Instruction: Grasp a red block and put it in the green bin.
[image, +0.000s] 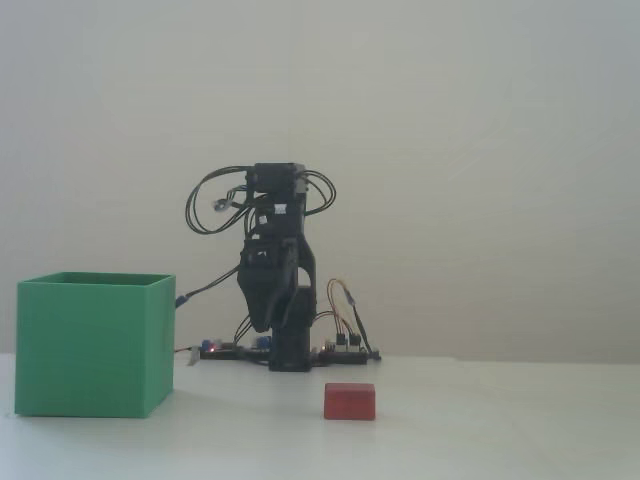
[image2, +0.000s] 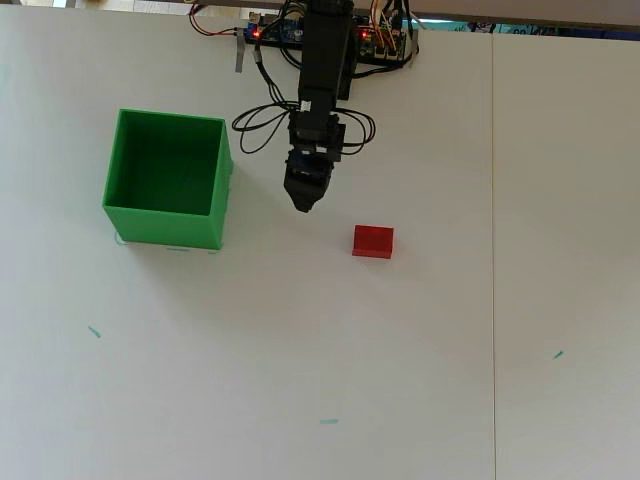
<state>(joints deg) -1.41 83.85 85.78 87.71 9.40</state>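
Observation:
The red block (image2: 372, 241) lies flat on the white table, alone, and shows low in the fixed view too (image: 349, 401). The green bin (image2: 165, 227) stands to its left with its open top up; its front wall faces the fixed view (image: 90, 346). My gripper (image2: 304, 204) hangs above the table between bin and block, up and left of the block in the overhead view. In the fixed view the gripper (image: 261, 322) points down, well clear of the table. Its jaws taper to one point with nothing held.
The arm's base and a circuit board with loose wires (image2: 372, 40) sit at the table's far edge. A seam (image2: 493, 250) runs down the table on the right. Small teal marks (image2: 328, 421) dot the surface.

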